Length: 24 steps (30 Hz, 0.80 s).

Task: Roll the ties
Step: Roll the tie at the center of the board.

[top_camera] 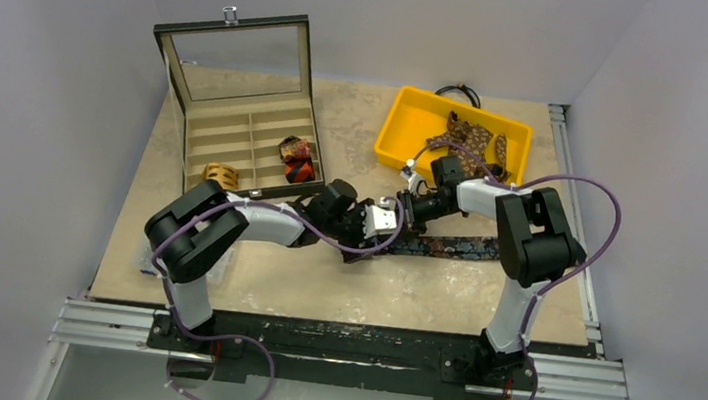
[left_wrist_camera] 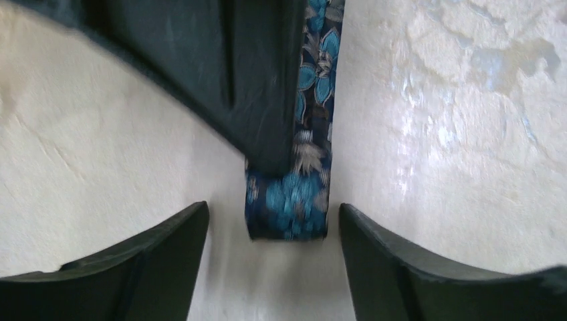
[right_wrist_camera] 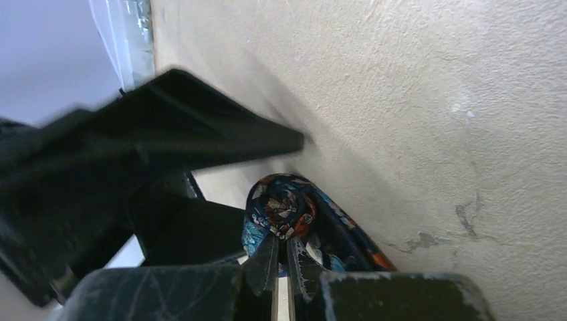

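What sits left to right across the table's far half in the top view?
Tan rolled tie → red-orange rolled tie, both inside the open case → yellow bin.

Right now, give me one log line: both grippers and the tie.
left gripper: open, astride navy floral tie end | right gripper: shut on small coiled end | remainder: flat on table
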Tool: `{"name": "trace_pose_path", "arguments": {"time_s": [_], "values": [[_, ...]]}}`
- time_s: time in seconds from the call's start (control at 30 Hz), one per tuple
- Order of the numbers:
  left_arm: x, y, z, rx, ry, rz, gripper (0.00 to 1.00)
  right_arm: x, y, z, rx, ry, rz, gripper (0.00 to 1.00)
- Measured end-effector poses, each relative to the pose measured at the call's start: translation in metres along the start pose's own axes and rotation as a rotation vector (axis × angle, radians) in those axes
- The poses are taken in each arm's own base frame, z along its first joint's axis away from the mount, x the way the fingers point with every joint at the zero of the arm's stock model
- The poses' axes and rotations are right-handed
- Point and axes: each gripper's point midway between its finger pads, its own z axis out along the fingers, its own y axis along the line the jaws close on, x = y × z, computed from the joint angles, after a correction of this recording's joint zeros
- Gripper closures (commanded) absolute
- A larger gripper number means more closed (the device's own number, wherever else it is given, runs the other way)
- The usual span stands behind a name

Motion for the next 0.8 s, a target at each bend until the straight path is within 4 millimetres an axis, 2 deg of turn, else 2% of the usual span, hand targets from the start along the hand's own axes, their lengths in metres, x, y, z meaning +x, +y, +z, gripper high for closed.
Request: {"name": "trace_pose_path", "arguments": {"time_s": [0.17, 0.33, 0.47, 0.6, 0.7, 0.8], "values": [[0.013, -0.002, -0.015, 0.069, -0.03, -0.078, 0.18, 0.006, -0.012, 0.004, 0.019, 0.015, -0.003, 1.0], [0.004, -0.013, -0.016, 0.135, -0.078, -0.075, 0.24, 0.009, -0.019, 0.004, 0.032, 0.018, -0.002, 1.0], [0.002, -0.021, -0.006, 0.163, -0.096, -0.101, 0.27, 0.013, -0.022, 0.003, 0.052, 0.014, -0.008, 1.0], [-0.008, -0.02, 0.007, 0.16, -0.129, -0.128, 0.28, 0.015, -0.024, 0.0, 0.083, 0.002, -0.026, 1.0], [-0.014, -0.018, 0.015, 0.145, -0.147, -0.131, 0.38, 0.015, -0.026, 0.0, 0.094, 0.0, -0.032, 1.0], [-0.015, -0.017, 0.018, 0.132, -0.157, -0.118, 0.56, 0.015, -0.027, -0.001, 0.099, 0.0, -0.035, 1.0]]}}
